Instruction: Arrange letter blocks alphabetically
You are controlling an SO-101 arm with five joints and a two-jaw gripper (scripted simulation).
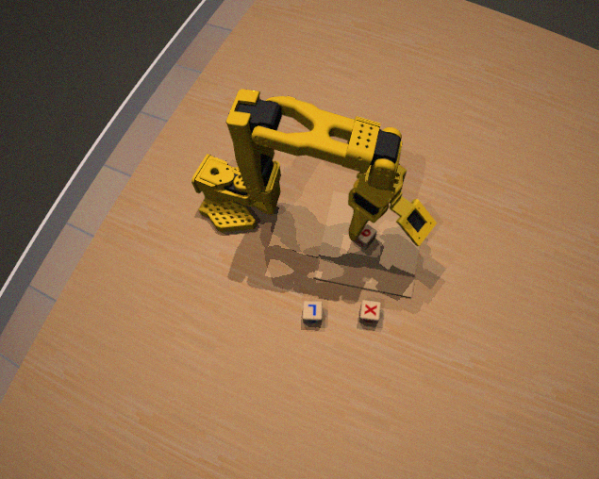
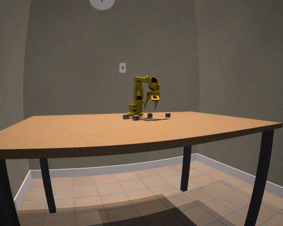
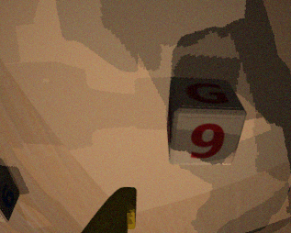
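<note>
A block with a red 9 on top (image 1: 366, 236) lies flat on the tan mat (image 1: 309, 241), near its right side. In the wrist view this block (image 3: 207, 127) shows a G on one side face. My gripper (image 1: 358, 230) hovers just above it, partly open, with nothing between the fingers. In the side view the gripper (image 2: 151, 104) hangs well above the block (image 2: 149, 115). The block with a blue L (image 1: 311, 312) and the block with a red X (image 1: 370, 311) lie on the table just off the mat's front edge.
A fourth block with blue marking (image 2: 167, 115) lies on the table beside the mat; a dark blue block corner (image 3: 2, 190) shows at the left edge of the wrist view. The arm's base (image 1: 227, 192) stands to the left of the mat.
</note>
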